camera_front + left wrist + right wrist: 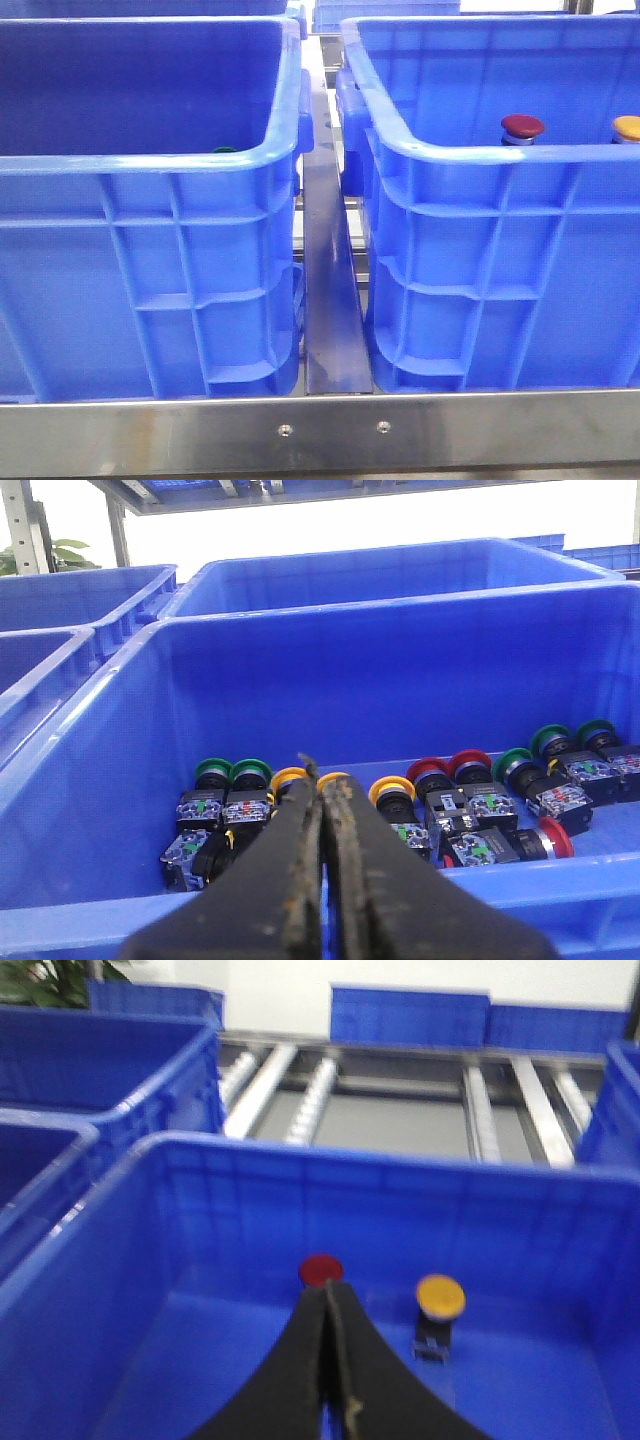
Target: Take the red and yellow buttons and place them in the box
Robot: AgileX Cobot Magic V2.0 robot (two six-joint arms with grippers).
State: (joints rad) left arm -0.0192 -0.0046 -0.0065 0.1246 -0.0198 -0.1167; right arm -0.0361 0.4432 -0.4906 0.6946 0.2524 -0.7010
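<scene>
Toward the upper right of the front view, the red button point(522, 126) and the yellow button point(627, 127) stand upright inside the right-hand box point(480, 250), their caps just above its near rim, red to the left of yellow and apart from it. The right wrist view shows the same pair beyond the right gripper point(328, 1310), whose 2 fingers are pressed together with nothing between them. From those tips the red button point(321, 1270) lies almost straight ahead and just beyond, while the yellow button point(440, 1297) sits off to the right of centre, stem vertical.

Over the other crate point(330, 660) the left gripper point(320, 800) is likewise clenched on nothing, above rows of mixed green, yellow and red buttons lying on their sides.

Judging from this, both named buttons already rest in a box; the right arm is the nearer to them.
</scene>
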